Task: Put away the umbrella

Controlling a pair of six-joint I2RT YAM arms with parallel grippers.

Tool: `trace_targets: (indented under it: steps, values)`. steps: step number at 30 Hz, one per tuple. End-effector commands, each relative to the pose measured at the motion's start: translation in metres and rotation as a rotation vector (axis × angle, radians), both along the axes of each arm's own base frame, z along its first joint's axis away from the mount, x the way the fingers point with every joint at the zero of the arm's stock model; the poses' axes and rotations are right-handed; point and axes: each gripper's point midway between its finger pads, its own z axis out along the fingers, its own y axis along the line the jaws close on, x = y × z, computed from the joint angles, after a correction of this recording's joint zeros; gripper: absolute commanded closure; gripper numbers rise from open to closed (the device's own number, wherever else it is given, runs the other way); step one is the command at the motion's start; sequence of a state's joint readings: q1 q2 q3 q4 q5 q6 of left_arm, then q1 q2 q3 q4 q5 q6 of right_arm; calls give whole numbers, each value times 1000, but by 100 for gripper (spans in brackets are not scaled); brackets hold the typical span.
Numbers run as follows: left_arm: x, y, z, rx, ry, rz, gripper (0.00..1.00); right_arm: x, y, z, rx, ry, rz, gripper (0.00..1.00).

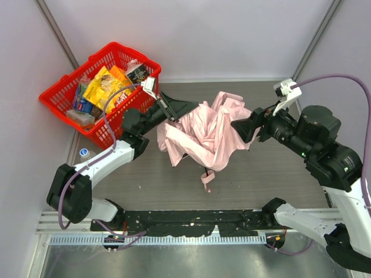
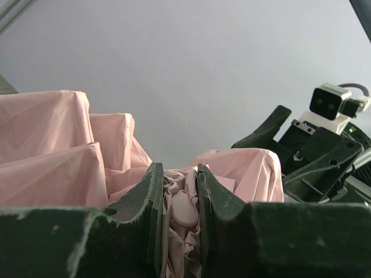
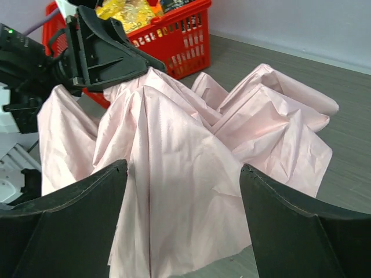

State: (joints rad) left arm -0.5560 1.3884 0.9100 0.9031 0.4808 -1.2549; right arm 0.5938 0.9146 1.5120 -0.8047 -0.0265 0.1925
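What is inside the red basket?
The red basket holds yellow snack bags, a dark packet and a clear-wrapped pack. Whatever lies underneath them is covered, so I cannot tell.

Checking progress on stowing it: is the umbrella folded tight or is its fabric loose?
Loose: the umbrella hangs crumpled in the air, pink panels billowing out, the left end effector pinching a bunch of fabric.

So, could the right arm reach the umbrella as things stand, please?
Probably yes: its open end effector faces the umbrella fabric head-on, with nothing between them.
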Motion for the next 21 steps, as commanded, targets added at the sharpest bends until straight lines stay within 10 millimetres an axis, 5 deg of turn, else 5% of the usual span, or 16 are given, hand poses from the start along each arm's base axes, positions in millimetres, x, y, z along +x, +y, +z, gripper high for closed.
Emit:
trace_targets:
  steps: [1,5,11,14,21]
  values:
    - [-34,11,45,-101,-178,-81,100,-26,6,28,89,-31,93,17]
    - [-25,12,41,-54,-139,-29,100,-49,33,14,122,60,286,17]
    - [-14,5,30,-31,6,-29,100,-17,47,3,189,-42,244,16]
    - [-4,5,21,-17,115,0,100,2,55,-24,179,9,207,20]
    - [4,1,6,48,183,56,100,-2,80,-25,360,-8,291,13]
